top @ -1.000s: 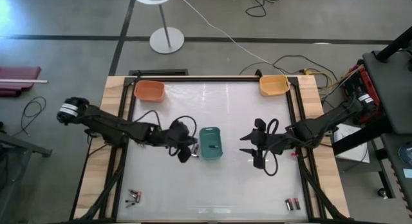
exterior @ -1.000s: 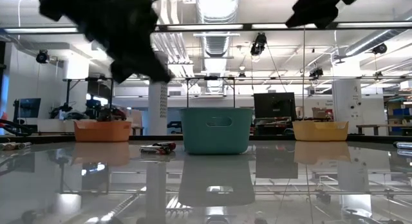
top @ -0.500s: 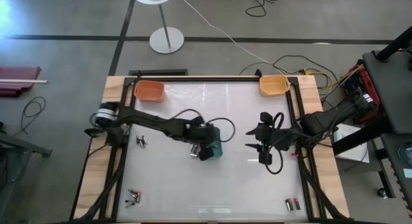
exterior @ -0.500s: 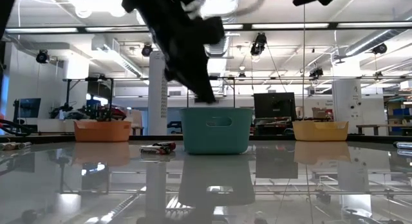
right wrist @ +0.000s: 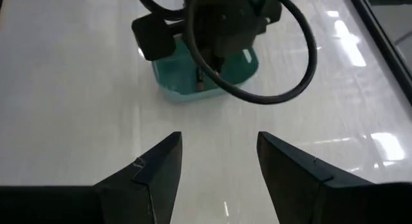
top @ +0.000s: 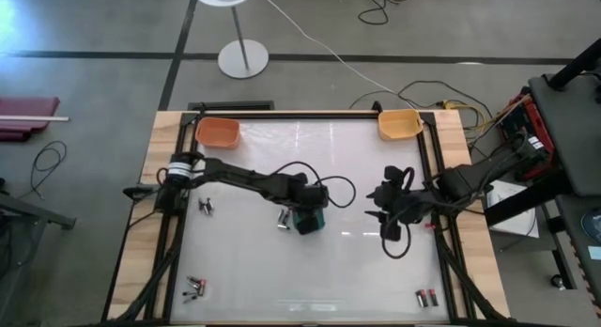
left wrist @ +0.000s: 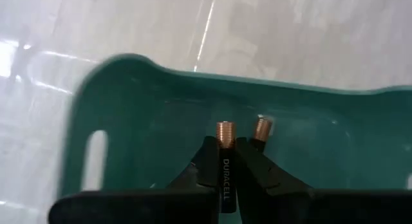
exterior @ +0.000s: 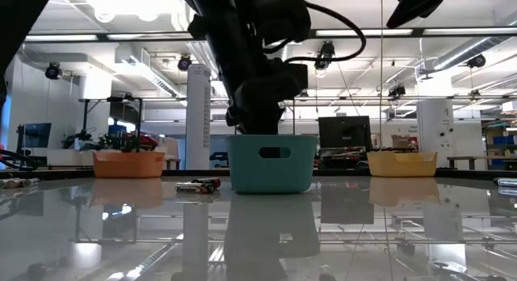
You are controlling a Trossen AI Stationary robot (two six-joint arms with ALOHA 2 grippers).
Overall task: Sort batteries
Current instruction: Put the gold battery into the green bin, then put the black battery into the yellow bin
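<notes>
My left gripper [top: 308, 217] hangs over the teal bin [exterior: 271, 164], fingers pointing down into it, shut on a black Duracell battery [left wrist: 225, 153] with a copper end. A second copper-ended battery [left wrist: 261, 129] lies on the bin's floor. More batteries lie on the table: a few beside the bin [top: 282, 218], a pair at the left [top: 205, 206], a group at the near left [top: 194, 288] and a pair at the near right [top: 427, 296]. My right gripper [right wrist: 219, 166] stands open to the right of the bin, with nothing between its fingers. My left gripper pinches the battery's black body [left wrist: 226, 179] between its two fingers. The battery lies along the fingers, and its copper end [left wrist: 225, 130] sticks out past the fingertips. The fingers come from above, pointing down into the bin. The battery is upright, clear of the bin's floor.
An orange bin [top: 218, 132] stands at the far left corner and a yellow bin [top: 399, 123] at the far right corner. The glossy white table top [top: 357, 271] is bare between the bin and the near edge. Black rails [top: 178, 233] run along the table's sides.
My left gripper has swung toward the table's right edge, from left of the teal bin to right above it, carrying the battery, and now points down into the bin. My right gripper has drawn back a little toward the right edge.
</notes>
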